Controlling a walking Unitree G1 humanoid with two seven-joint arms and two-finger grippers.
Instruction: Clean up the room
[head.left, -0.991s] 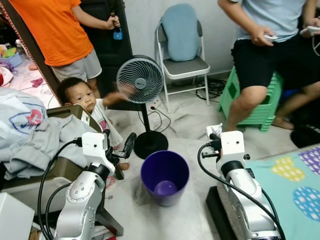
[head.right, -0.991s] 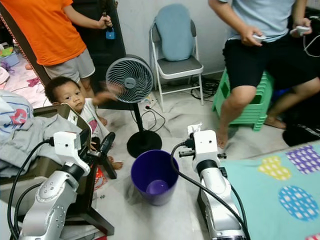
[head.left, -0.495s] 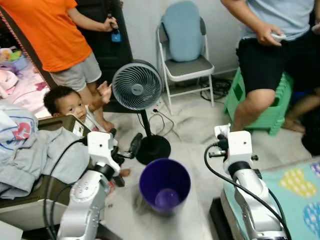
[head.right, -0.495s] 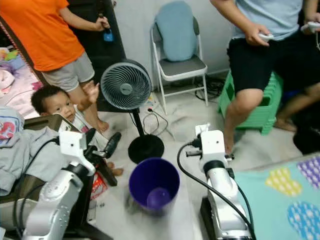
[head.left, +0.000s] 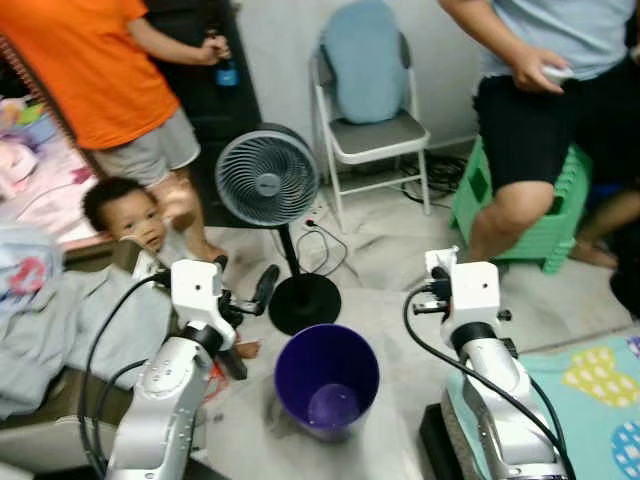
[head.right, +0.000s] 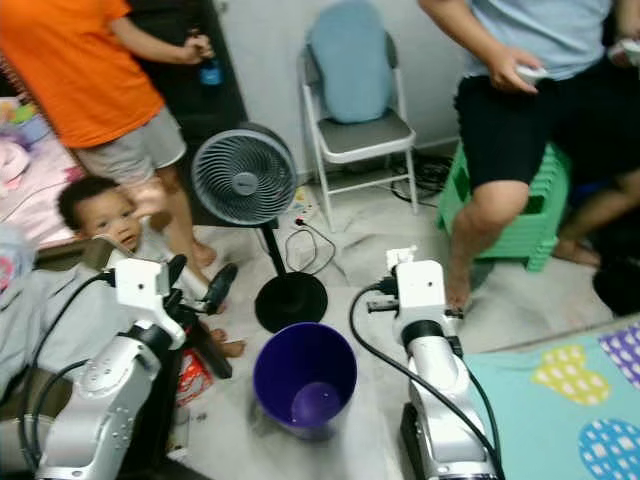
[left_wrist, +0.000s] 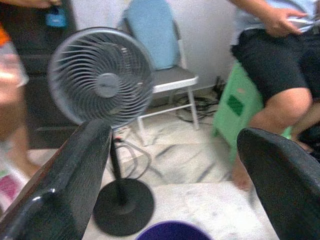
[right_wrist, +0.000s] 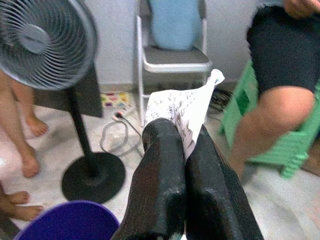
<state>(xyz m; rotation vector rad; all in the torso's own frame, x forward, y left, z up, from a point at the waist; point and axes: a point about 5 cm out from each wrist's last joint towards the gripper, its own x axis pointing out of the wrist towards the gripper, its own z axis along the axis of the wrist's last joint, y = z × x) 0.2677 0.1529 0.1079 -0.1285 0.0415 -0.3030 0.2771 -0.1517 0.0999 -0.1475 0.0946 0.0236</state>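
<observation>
Marble floor (head.left: 400, 250); right tool (right_wrist: 186, 145) pinching paper (right_wrist: 187, 110) near purple bin (head.left: 327, 378).

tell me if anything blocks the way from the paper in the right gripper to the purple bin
Nothing visible does. The right gripper is shut on the paper, and the purple bin stands open on the floor just to its left, with bare floor between. The fan stands behind the bin.

Purple bin (head.left: 327, 385); white paper (right_wrist: 186, 112) printed with black marks; grey fan (head.left: 267, 180) on black stand; green stool (head.left: 520, 205); pale blue cushion (head.left: 366, 62) on chair; teal mat (head.left: 590, 385) with coloured dotted shapes; orange shirt (head.left: 95, 60).
</observation>
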